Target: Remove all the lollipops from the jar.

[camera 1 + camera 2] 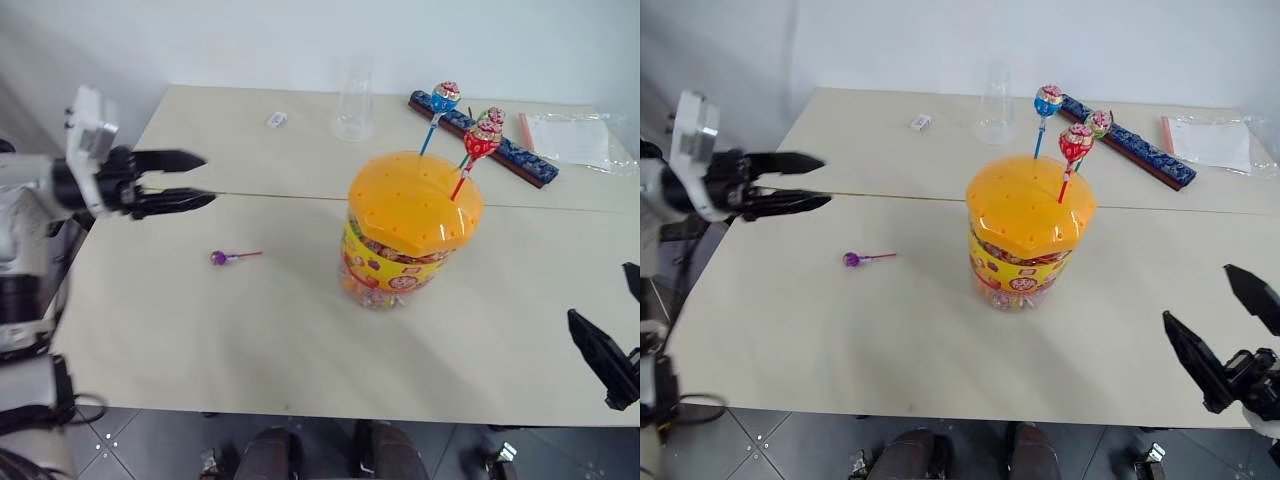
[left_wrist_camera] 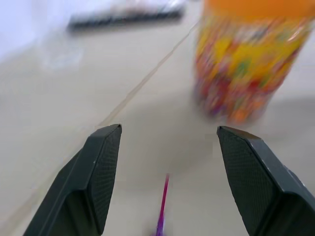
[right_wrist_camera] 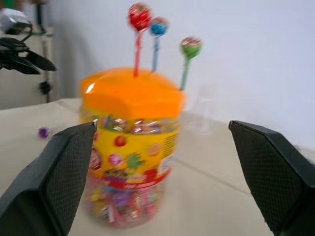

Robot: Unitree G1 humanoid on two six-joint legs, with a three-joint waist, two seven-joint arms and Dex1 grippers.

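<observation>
Three lollipops (image 1: 478,140) stand in the lid of the jar (image 1: 410,228) at frame centre; a purple one (image 1: 220,258) lies on the table (image 1: 250,340). Left pincer (image 1: 185,180), upper left, and right pincer (image 1: 1220,335), lower right, gape empty. A careless reach risks toppling the jar.

A pale table (image 1: 300,340) made of two joined tops is seen. Near its far edge a clear plastic cup (image 1: 354,103) stands upright. A dark blue patterned strip (image 1: 500,145) lies beyond, beside a clear plastic bag (image 1: 575,140). A small white object (image 1: 277,120), possibly a wrapper, lies apart.
</observation>
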